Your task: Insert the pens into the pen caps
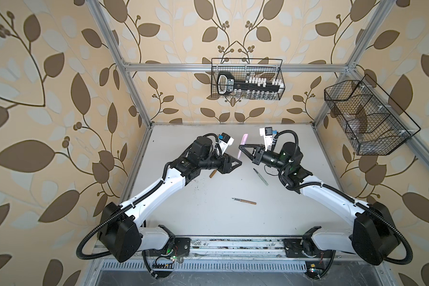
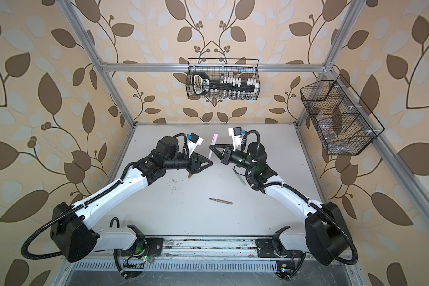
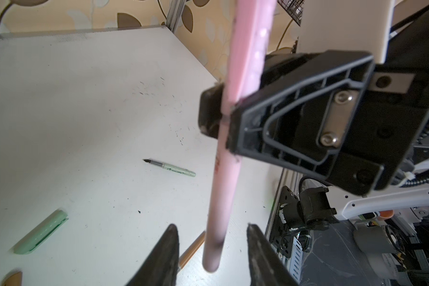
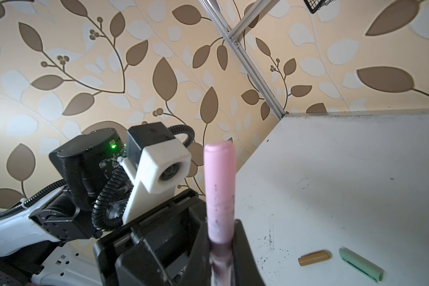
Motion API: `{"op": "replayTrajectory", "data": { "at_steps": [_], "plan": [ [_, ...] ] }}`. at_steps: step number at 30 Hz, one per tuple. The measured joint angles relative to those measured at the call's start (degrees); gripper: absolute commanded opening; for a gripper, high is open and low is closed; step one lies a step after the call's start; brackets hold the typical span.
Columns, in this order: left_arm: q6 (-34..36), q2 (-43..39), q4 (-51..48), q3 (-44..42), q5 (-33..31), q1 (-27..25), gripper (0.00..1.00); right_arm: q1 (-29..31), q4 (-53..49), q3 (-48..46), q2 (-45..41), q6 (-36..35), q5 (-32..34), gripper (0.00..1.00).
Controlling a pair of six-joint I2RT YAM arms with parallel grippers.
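My right jaws pinch the slim pastel pink plastic pen (image 3: pixel 219 185) just below its rounded pink cap (image 4: pixel 219 178), long axis near upright above the white bench (image 1: pixel 208 218), while my left jaws stand spread either side of its lower end, clear of it.

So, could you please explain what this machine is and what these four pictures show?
These are two robot arms, the left arm and the right arm, mounted at the front of a white table. Two pictures look down from overhead, from almost the same spot; the other two come from a camera on each wrist. The right arm's jaws are clamped on a pink pen with its cap on, held above the table. The left arm's jaws stand open on either side of the pen's other end, not gripping. On the table lie an uncapped green pen, an uncapped brown pen, a brown cap and a green cap.
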Motion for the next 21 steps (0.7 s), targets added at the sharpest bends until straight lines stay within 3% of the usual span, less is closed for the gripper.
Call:
{"op": "replayTrajectory", "data": {
  "at_steps": [9,18,21],
  "plan": [
    [-0.76,0.04,0.42,0.15,0.11,0.24,0.58,0.22,0.22,0.0,0.0,-0.31,0.33,0.0],
    [-1.03,0.85,1.22,0.98,0.48,0.24,0.31,0.74,1.36,0.0,0.13,-0.04,0.59,0.0],
    [-1.01,0.85,1.11,1.05,0.46,0.24,0.29,0.74,1.64,0.0,0.13,0.04,0.76,0.0]
  ]
}}
